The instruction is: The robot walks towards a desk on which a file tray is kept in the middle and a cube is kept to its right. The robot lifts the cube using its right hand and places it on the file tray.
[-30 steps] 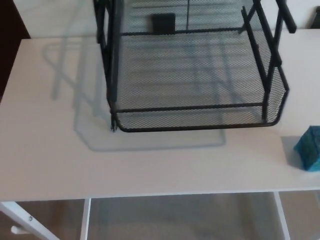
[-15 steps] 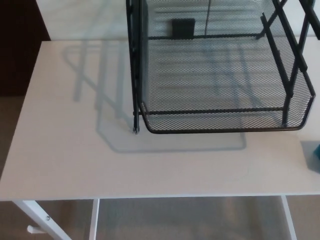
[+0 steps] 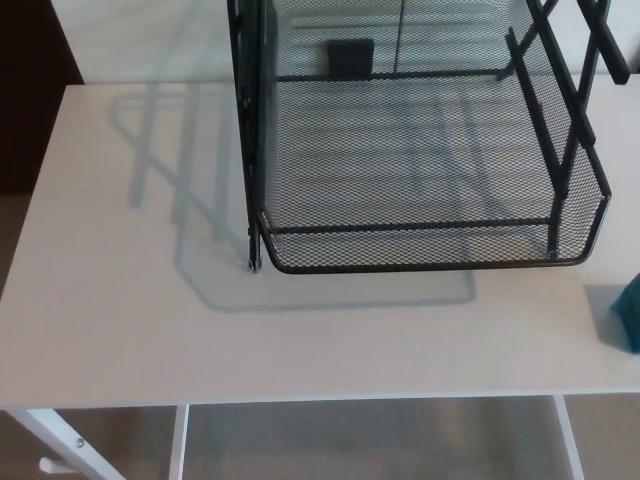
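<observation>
Black wire-mesh file tray stands on the flat white desk top, filling the head view from 12 to 2 o'clock. Its front wall runs across the middle of the view, with a rounded corner at each end. The left side frame rises as upright black bars, and 1 foot touches the desk at the tray's 7 o'clock corner. On the tray's right side, slanted black struts climb toward 1 o'clock and are cut off by the top edge.

A small dark rectangle shows through the mesh at 12 o'clock. It may be fixed to the tray's back wall or lie behind it; the view is too coarse to tell.

Teal cube rests on the desk at 3 o'clock, at the very edge of the view, so only its left part shows. It lies at 4 o'clock from the tray's front right corner, near it but clearly apart.

Grey shadow of the tray falls across the desk toward 10 o'clock.

The desk's front edge crosses at 6 o'clock. Below it are white metal legs at 7 o'clock and beige floor.

Neither left hand nor right hand shows, so released or clenched cannot be told.
</observation>
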Motion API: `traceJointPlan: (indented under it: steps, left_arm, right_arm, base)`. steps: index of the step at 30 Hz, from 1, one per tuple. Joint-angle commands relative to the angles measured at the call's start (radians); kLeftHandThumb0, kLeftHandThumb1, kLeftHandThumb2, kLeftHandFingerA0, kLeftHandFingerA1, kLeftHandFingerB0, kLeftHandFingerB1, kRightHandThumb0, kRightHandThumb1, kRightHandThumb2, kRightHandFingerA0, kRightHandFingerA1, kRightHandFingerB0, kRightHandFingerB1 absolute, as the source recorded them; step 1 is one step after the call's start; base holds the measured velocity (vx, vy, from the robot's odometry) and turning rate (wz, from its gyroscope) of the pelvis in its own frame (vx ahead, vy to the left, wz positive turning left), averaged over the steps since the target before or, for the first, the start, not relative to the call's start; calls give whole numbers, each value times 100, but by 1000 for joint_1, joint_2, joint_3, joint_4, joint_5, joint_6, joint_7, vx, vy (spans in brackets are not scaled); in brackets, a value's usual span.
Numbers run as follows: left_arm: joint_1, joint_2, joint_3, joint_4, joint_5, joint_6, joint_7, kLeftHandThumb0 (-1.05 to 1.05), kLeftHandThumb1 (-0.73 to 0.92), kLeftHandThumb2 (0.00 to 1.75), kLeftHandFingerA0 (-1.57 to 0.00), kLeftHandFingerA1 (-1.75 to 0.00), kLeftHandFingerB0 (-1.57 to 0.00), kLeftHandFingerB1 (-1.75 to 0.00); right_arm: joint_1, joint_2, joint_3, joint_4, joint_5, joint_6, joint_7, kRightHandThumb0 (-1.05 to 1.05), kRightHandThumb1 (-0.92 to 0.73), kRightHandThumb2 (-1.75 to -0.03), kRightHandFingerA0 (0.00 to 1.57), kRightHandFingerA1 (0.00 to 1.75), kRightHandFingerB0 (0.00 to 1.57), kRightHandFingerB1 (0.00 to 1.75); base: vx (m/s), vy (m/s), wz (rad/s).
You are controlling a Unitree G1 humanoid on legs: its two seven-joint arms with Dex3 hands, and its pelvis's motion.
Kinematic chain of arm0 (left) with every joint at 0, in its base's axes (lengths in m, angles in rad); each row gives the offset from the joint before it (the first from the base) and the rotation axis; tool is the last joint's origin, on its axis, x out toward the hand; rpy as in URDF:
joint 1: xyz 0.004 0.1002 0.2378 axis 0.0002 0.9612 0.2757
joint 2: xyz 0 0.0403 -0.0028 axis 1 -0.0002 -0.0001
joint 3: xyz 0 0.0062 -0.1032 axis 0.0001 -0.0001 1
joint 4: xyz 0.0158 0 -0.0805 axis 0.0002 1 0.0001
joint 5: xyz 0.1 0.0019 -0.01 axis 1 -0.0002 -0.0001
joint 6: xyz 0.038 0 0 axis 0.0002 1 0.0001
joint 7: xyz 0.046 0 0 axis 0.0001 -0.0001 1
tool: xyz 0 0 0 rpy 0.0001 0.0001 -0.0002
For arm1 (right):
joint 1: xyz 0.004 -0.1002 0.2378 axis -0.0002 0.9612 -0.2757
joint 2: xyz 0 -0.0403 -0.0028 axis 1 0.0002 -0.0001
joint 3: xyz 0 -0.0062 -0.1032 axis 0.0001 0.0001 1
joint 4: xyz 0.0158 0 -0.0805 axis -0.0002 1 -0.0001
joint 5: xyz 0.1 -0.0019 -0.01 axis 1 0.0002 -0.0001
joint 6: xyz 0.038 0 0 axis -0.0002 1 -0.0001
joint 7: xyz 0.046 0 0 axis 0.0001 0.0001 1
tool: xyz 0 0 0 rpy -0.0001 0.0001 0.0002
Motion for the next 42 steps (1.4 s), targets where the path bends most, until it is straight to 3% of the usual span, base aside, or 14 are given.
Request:
traceJointPlan:
  steps: [1,14,16,17,19,21,22,24,27,30,32,39,40,42]
  left_arm:
    - [3,6,-2,2,4,-54,12,-103,86,66,-14,-93,-12,-73]
    - [16,19,15,-5,-11,-52,25,-93,61,112,-34,-83,-8,-60]
    - [10,23,11,0,-5,-47,32,-104,84,66,-18,-89,-18,-65]
    - [6,24,5,0,3,-41,39,-90,58,111,-36,-82,-8,-58]
    - [6,24,4,-3,3,-42,38,-104,85,66,-19,-91,-18,-68]
    - [-3,26,14,4,-9,-26,34,-98,62,111,-29,-81,-16,-63]
    - [-3,26,16,5,-11,-26,31,-104,83,66,-19,-92,-20,-66]
    - [-1,28,15,11,-9,-37,19,-93,57,111,-38,-86,-11,-60]
    - [-1,28,10,12,-1,-50,19,-105,84,66,-30,-100,-21,-68]
    - [0,25,16,8,-7,-49,24,-94,59,112,-39,-85,-11,-60]
    - [-1,25,19,8,-11,-44,24,-105,84,66,-24,-92,-22,-68]
    - [-1,30,3,13,10,-54,41,-101,62,111,-43,-84,-25,-66]
    - [2,30,2,10,10,-59,38,-105,85,67,-38,-90,-23,-68]
    - [0,31,4,14,7,-61,37,-104,63,110,-41,-82,-24,-66]
  right_arm:
    - [-43,-26,52,-19,-22,-54,22,-105,-54,-66,74,150,55,160]
    - [-64,-41,214,-474,-37,69,167,-93,-54,-56,43,77,1,76]
    - [-69,-51,269,-507,-34,89,234,-79,-52,-56,36,56,8,51]
    - [-80,-54,314,-496,-36,82,285,-75,-41,-80,30,56,9,48]
    - [-92,-60,356,-499,-48,107,306,-71,-39,-77,29,51,11,42]
    - [-116,-64,416,-476,-66,94,350,-68,-39,-75,27,51,10,41]
    - [-121,-66,429,-474,-71,101,354,-66,-47,-55,31,44,16,35]
    - [-153,-66,492,-446,-116,91,357,-68,-40,-76,24,53,13,43]
    - [-169,-88,538,-435,-165,69,336,-74,-41,-79,27,54,15,43]
    - [-180,-131,609,-423,-265,27,307,-72,-42,-78,20,51,15,43]
    - [-185,-145,634,-425,-284,18,308,-69,-51,-56,21,44,20,34]
    - [-173,-154,666,-451,-316,-19,285,-65,-51,-56,20,40,20,30]
    - [-174,-151,665,-467,-318,-7,287,-65,-51,-56,18,40,20,30]
    - [-177,-145,664,-467,-329,-17,279,-63,-51,-56,19,40,20,30]
  base:
    - [0,0,0]
    - [0,0,0]
    - [0,0,0]
    - [0,0,0]
    - [0,0,0]
    - [0,0,0]
    - [0,0,0]
    - [0,0,0]
    - [0,0,0]
    - [0,0,0]
    - [0,0,0]
    - [0,0,0]
    - [0,0,0]
    - [0,0,0]
